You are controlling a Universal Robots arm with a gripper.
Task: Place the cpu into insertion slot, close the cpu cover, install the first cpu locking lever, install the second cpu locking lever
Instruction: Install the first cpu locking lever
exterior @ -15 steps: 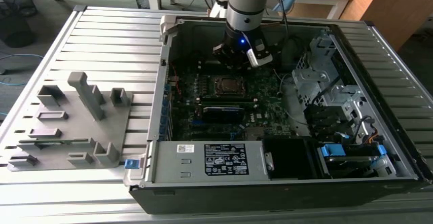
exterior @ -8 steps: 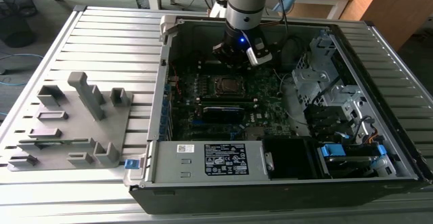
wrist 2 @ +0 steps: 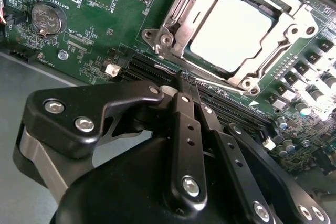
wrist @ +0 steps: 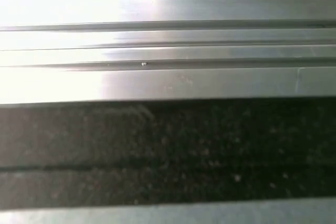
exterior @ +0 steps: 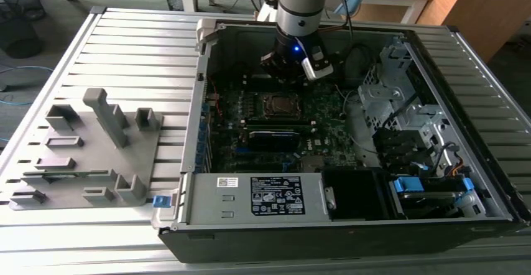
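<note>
Nearest the lens in the second wrist view, saw the gripper [wrist 2: 181,81] as black links and bolts, with its two finger bars drawn together at the tips and nothing pinched between them. Found those tips over the green motherboard [wrist 2: 100,51], close to one corner of the socket; could not tell whether touching. Just past them, made out the cpu [wrist 2: 231,32], dull silver top up, seated flat inside the insertion slot [exterior: 267,104]. Saw the cpu cover [wrist 2: 184,17] lying down around it, with the chip's top visible through the frame's big window. Noted a thin metal rod [wrist 2: 223,85] along the frame edge closest to the fingertips; could not tell whether latched. Spotted a coin battery [wrist 2: 47,18] farther off on the board.

From the exterior view, saw the arm [exterior: 299,7] reaching down into an open computer case [exterior: 332,228] laid on a slatted table [exterior: 133,45], with the gripper poised over the board just beyond the socket. Found a black card module [exterior: 280,139] on the socket's near side and a labelled power supply box [exterior: 265,195] nearer still. Saw a grey fixture tray [exterior: 83,163] on the table toward the exterior view's left, apart from the case.

In the first wrist view, made out pale metal slats [wrist: 168,77] above a dark speckled band [wrist: 168,150].
</note>
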